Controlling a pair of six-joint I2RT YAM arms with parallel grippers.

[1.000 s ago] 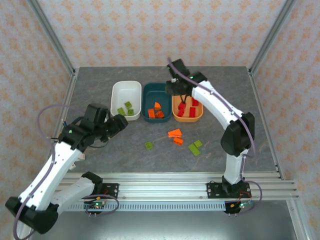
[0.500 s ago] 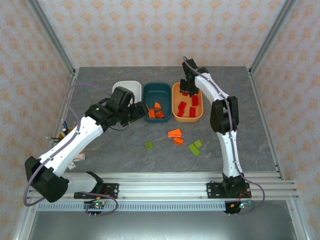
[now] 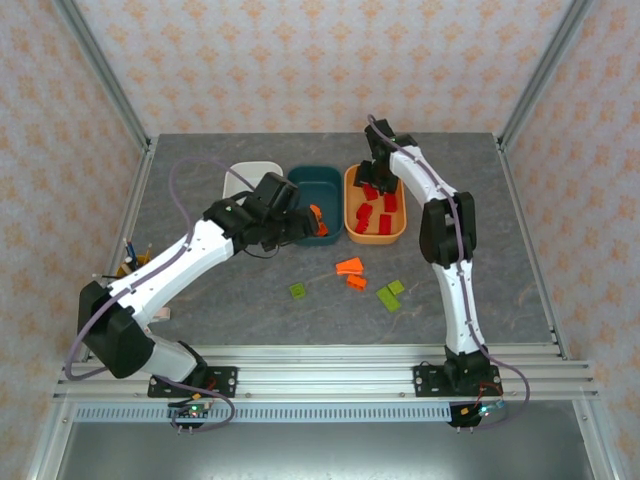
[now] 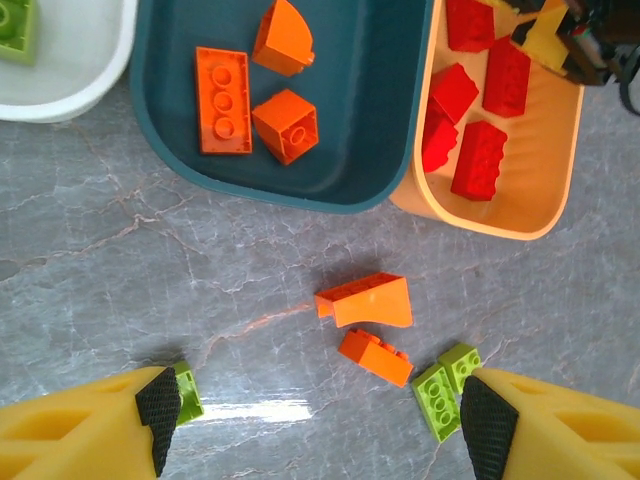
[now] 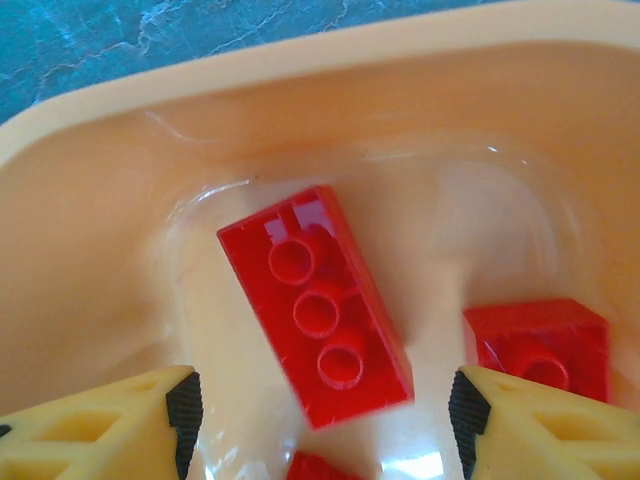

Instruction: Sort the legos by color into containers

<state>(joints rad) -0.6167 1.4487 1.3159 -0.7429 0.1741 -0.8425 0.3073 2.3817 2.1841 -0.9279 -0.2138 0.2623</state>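
Left arm has swung in from the left side of the tabletop (image 3: 510, 220); left gripper (image 3: 292, 217) now hangs over the near edge of the dark teal tub (image 3: 325, 182). Right arm has gone to the far end of the orange tub (image 3: 375, 238), and the right gripper (image 3: 375, 178) has let go since a second ago.

Right fingers (image 5: 120, 420) spread apart, gripping nothing. A red three-stud brick (image 5: 320, 305) lies loose on the tub floor under them, with a second red brick (image 5: 535, 335) just beside it.

Left fingers (image 4: 90, 430) wide open, empty.

Sorted so far:
- teal tub: three orange bricks (image 4: 222, 100)
- orange tub: red bricks only (at least five in the left wrist view)
- white tub (image 4: 70, 80): three green bricks, one of them at the frame edge in the left wrist view

Still loose on the tabletop:
- orange wedge (image 4: 365, 300) and small orange brick (image 4: 375, 357), near each other
- two green bricks (image 4: 445, 385) touching, by the left gripper's right finger
- single green brick (image 4: 185, 392) by its left finger
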